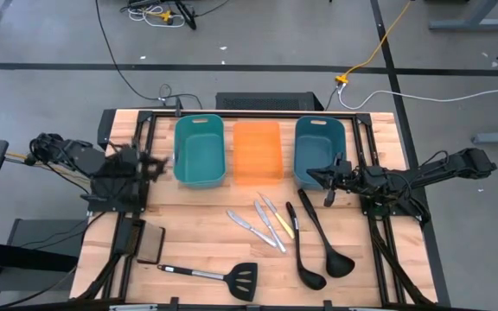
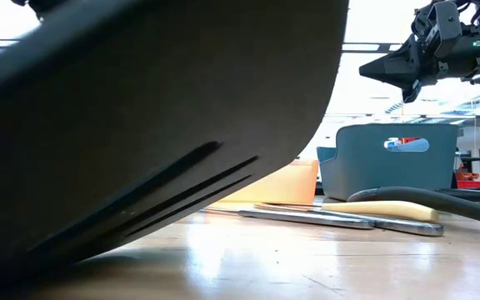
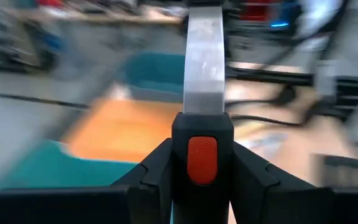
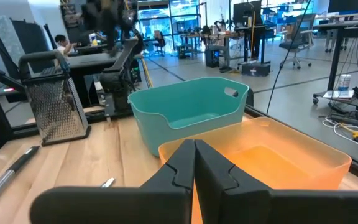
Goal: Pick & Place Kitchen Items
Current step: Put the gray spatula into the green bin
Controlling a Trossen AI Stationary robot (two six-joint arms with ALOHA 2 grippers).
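My left gripper [image 1: 156, 164] hovers at the table's left, beside the teal bin [image 1: 199, 151], shut on a spatula with a steel shaft [image 3: 204, 62]. The shaft runs out of the left wrist view, so its blade is hidden. A second black slotted spatula [image 1: 223, 278] lies flat near the front edge; its blade [image 2: 140, 125] fills the low view. Two black ladles [image 1: 318, 250] and several table knives [image 1: 266, 220] lie flat at mid-table. My right gripper [image 1: 327, 190] hangs shut and empty near the blue bin [image 1: 320, 147], above the ladles' handle ends. My left gripper pinches the spatula's black handle piece with the orange inset [image 3: 202, 134] between its two fingers [image 3: 157, 165], one on each side, just below where the steel shaft starts. The spatula is lifted clear of the table. Its shaft sticks up past the fingers.
Teal, orange [image 1: 258, 151] and blue bins stand in a row at the table's far side. A metal box grater stands near the left front. Black frame rails [image 1: 379, 250] run along both sides. Bare wood shows between the grater and the knives.
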